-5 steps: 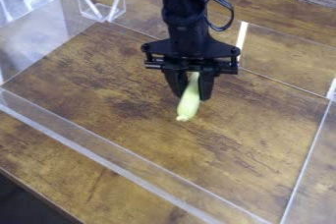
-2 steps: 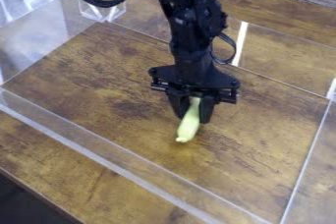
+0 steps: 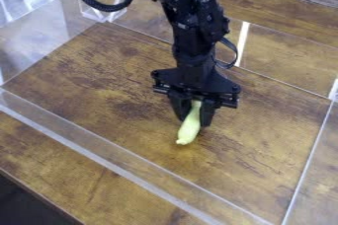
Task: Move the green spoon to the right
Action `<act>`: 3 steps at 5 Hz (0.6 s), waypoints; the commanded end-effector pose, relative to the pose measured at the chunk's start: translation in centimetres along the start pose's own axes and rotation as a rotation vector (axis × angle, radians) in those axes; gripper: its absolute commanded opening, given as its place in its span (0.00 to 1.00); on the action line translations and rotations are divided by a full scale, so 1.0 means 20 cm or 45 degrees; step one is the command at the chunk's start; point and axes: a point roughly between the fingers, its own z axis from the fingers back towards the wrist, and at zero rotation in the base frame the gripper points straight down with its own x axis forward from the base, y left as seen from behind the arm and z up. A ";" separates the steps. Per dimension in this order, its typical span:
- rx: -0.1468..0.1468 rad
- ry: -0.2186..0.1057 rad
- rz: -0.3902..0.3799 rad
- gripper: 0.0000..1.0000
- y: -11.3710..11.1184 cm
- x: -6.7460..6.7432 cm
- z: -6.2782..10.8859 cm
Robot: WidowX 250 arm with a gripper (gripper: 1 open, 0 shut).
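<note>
Claw [image 3: 195, 106] is together on the green spoon [image 3: 189, 131], clamped near its upper end as far as I can see; fingertips are dark and bunched, so exact pad contact is hard to read. Spoon pokes out from under the claw, free end toward the camera and slightly left in the view, a bit tilted. Change over the last second: claw and spoon both came toward the camera side of the table [image 3: 99, 120], together, spoon keeping about the same pose under the fingers. Most of that was early; since the middle picture the spoon has hardly shifted. Reads as a grip that carries, not a slip. For the task: shift so far is mostly toward the camera, with next to no sideways gain, so I'd judge the rightward move still to be done. Can't tell if the spoon is lifted or dragging on the wood; the claw hides the upper part. Next: keep the clamp, take it sideways to the right of where the claw is now, then set down and let go. Risk: held near one end, the free end could swing or catch on the table.
</note>
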 end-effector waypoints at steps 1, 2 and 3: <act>-0.027 -0.072 -0.011 0.00 -0.02 0.07 0.09; -0.037 -0.075 -0.015 0.00 -0.02 0.08 0.11; -0.051 -0.075 -0.008 0.00 0.00 0.10 0.11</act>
